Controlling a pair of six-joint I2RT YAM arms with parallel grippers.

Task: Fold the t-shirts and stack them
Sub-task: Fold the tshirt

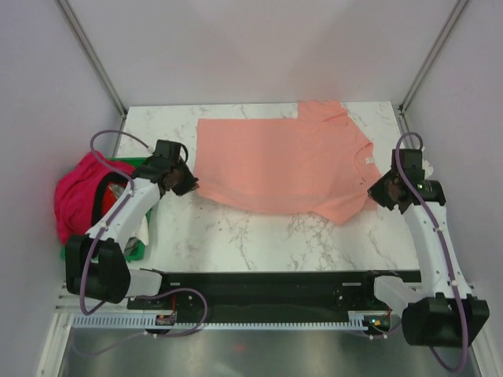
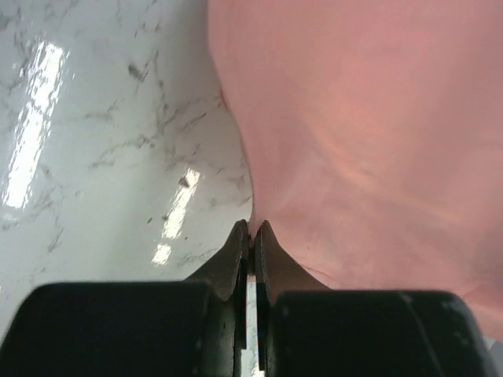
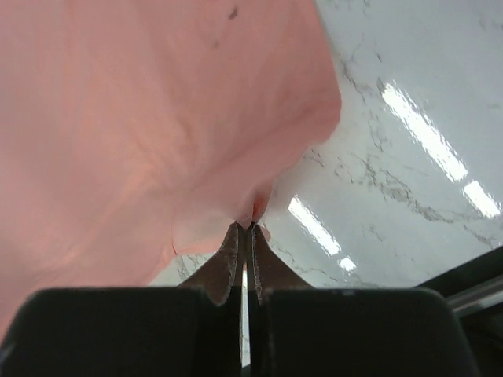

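The left gripper (image 1: 187, 182) is clenched tight, its two fingers pressed together on the edge of the salmon-pink t-shirt (image 1: 291, 161). From its wrist camera the cloth draws up into a small peak right at the fingertips, so it does have a pinch of fabric and not just air. It sits at the shirt's near-left corner, raised well above the table (image 1: 259, 236).

The right gripper (image 1: 376, 191) is closed the same way. Its fingers meet on a puckered bit of the shirt's edge, and the fabric fans out from that point in soft folds. It holds the garment at its near-right end, a little nearer than the collar, where a small white label shows.

Between the two grippers the salmon-pink t-shirt lies spread across the white marbled tabletop, mostly flat. Its collar points to the right and its hem runs down the left side. One sleeve sticks out at the far edge. I cannot make out the near sleeve clearly. The near edge of the shirt runs between the two pinch points and bows slightly toward the arms on the right.

Off to the left, well apart from the spread shirt, the magenta-pink t-shirt (image 1: 78, 196) sits in a loose heap. It is bunched over a green crate (image 1: 135, 250) at the table's left edge. The left arm reaches past it, and a black strap-like part crosses the heap.
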